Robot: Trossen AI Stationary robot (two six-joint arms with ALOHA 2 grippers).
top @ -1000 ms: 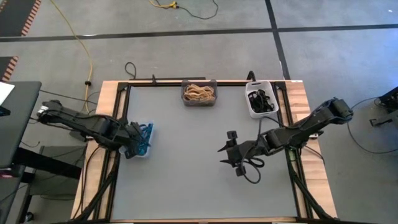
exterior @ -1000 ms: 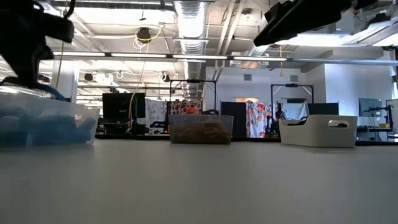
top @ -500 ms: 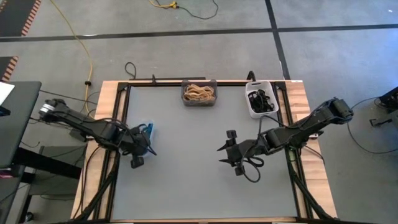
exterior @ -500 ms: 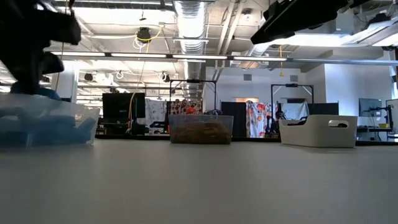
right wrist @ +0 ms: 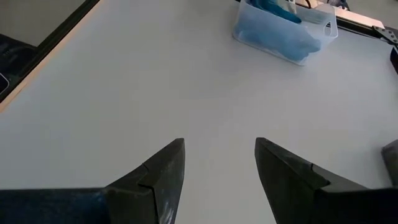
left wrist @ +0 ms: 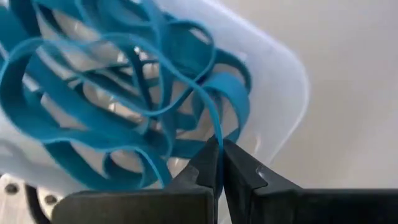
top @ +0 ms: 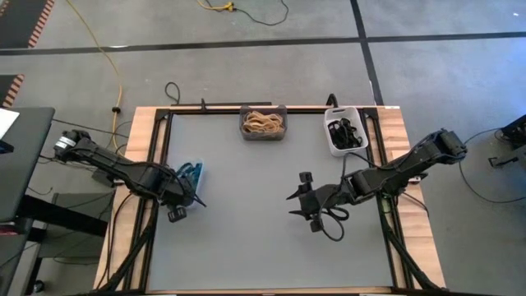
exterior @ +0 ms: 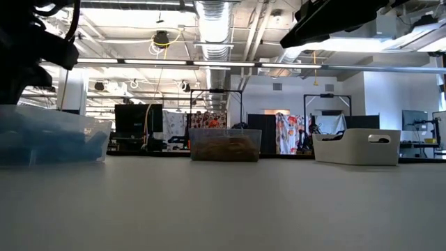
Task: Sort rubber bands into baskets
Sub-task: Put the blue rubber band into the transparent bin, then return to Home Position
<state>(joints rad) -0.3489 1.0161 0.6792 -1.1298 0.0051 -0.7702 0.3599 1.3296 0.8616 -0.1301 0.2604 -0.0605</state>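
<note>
A clear basket [top: 194, 177] of blue rubber bands [left wrist: 124, 106] stands at the table's left edge. My left gripper [left wrist: 219, 149] points down over the basket's near end, shut on a blue band. My right gripper [right wrist: 219, 149] hovers open above bare table, right of centre [top: 300, 199], with nothing between its fingers. At the far edge, a basket of tan bands [top: 264, 123] and a white basket of black bands [top: 345, 133] rest on their bases. My left gripper pinches a thin strand of one blue rubber band [left wrist: 216, 127] between its two fingertips, coming from above and pointing down. The band curves away from the tips into the tangle of blue bands in the clear basket. Whether it rests on them I cannot tell.
The grey tabletop [top: 255, 238] lies bare between the arms and toward the near edge. A dark frame [top: 164, 131] and wooden border run around it. In the low view the three baskets stand in a row [exterior: 42, 136], [exterior: 225, 145], [exterior: 357, 146].
My left gripper has moved toward the table's near edge and down over the clear basket, tipping to point more steeply down, its fingers staying shut. My right arm has kept still.
</note>
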